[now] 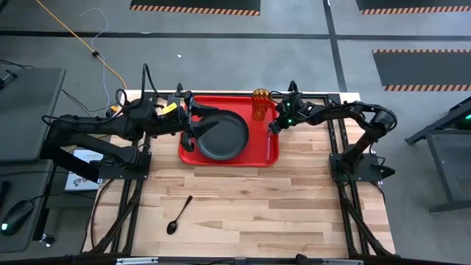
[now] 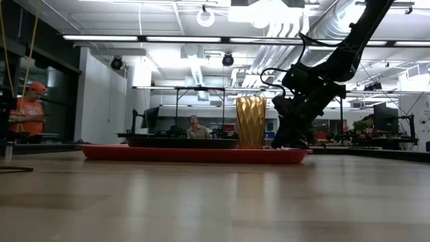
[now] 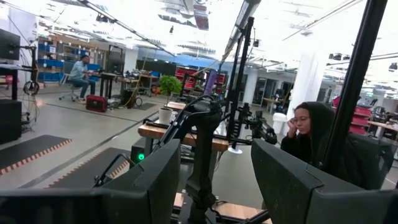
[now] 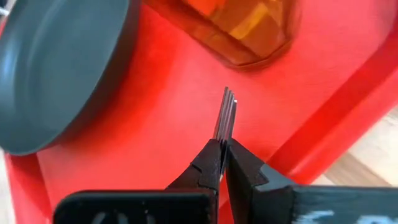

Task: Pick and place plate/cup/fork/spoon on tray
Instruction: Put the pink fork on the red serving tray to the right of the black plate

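Note:
The red tray lies at the table's far middle. The black-grey plate rests flat on it. The amber cup stands upright in the tray's far right corner. My right gripper is over the tray's right part, just in front of the cup, shut on the fork. In the right wrist view only the fork's silvery tines show; its handle is hidden there. My left gripper is open over the tray's left part, beside the plate's left rim. The dark spoon lies on the bare table near the front. My right gripper pinches the fork between its two fingertips, just behind the tines. The tines stick out beyond the fingertips along the fingers, edge-on, slanting down at the tray's floor. Whether they touch the floor I cannot tell.
In the low view the cup stands right beside my right gripper. The tray's raised right rim is close to the fingers. Bare wood lies between tray and spoon. People sit in the room beyond the table.

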`<state>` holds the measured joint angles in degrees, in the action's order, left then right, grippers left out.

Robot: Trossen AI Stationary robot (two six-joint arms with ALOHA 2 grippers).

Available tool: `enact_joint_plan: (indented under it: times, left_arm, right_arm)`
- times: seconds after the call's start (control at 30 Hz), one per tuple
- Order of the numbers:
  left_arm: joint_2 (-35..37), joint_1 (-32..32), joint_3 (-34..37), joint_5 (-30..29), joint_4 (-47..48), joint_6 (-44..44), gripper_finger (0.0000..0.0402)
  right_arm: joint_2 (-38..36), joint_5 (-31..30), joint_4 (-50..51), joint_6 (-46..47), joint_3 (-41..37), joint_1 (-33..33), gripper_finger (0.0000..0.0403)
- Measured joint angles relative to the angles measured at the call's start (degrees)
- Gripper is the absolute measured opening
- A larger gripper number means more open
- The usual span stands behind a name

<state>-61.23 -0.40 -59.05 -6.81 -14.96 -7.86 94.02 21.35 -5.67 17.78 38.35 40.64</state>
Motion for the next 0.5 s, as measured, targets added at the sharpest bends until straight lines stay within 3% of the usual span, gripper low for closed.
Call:
enact_joint_plan:
  times: [0.23, 0.5]
  left_arm:
    - [0.00, 0.00, 0.00, -0.02, 0.02, 0.00, 0.0186]
    - [0.00, 0.00, 0.00, -0.09, 0.02, 0.00, 0.0186]
  right_arm:
    - [-0.02, -1.28, -0.08, 0.18, -0.01, -0.02, 0.0016]
    - [-0.11, -3.53, -0.35, 1.20, -0.07, -0.02, 0.0116]
